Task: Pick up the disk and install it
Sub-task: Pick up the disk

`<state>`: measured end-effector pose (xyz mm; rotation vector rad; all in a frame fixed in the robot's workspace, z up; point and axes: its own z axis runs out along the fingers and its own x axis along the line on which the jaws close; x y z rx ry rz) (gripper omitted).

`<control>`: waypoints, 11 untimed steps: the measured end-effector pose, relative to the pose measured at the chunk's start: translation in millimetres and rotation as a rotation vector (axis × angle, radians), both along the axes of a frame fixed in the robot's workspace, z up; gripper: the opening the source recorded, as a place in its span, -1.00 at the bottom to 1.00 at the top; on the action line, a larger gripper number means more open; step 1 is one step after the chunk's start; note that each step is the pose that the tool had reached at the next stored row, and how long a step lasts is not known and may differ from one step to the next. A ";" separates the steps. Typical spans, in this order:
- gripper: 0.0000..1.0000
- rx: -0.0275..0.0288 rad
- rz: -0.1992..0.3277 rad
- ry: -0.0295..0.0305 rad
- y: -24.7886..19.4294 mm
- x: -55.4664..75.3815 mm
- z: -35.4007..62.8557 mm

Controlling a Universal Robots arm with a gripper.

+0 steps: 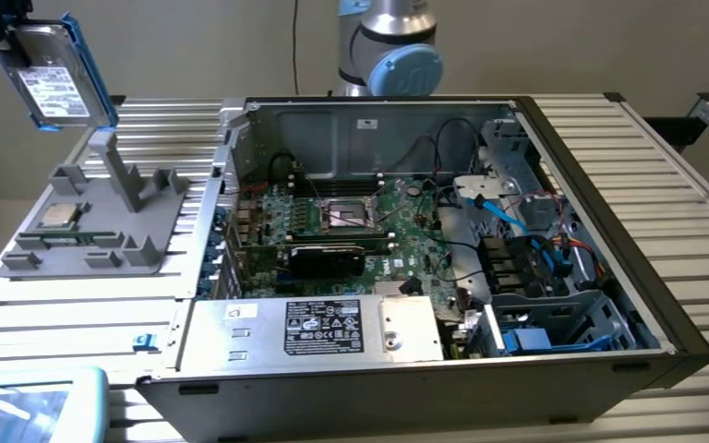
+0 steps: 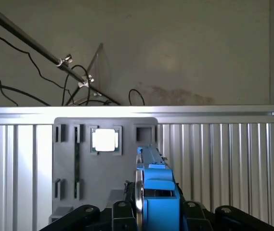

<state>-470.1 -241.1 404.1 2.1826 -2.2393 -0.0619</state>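
A silver tubular arm (image 1: 386, 23) is seen, one joint (image 1: 406, 69) being capped in light blue. The gripper (image 2: 153, 208) is made of black linkages (image 2: 74, 219), fastened at the pivots by round dark bolts (image 2: 89, 210).

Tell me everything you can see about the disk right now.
The disk is a flat grey-metal drive with a white barcoded label and a blue plastic frame along its edges. It hangs tilted in the air above the grey holder, clamped by the tool, touching nothing else.
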 end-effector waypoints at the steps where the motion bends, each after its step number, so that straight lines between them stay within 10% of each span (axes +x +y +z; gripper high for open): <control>1: -0.25 0.0001 0.000 -0.0001 0.0 3.2 3.1; 11: -0.25 0.0001 0.000 -0.0013 0.0 29.9 28.8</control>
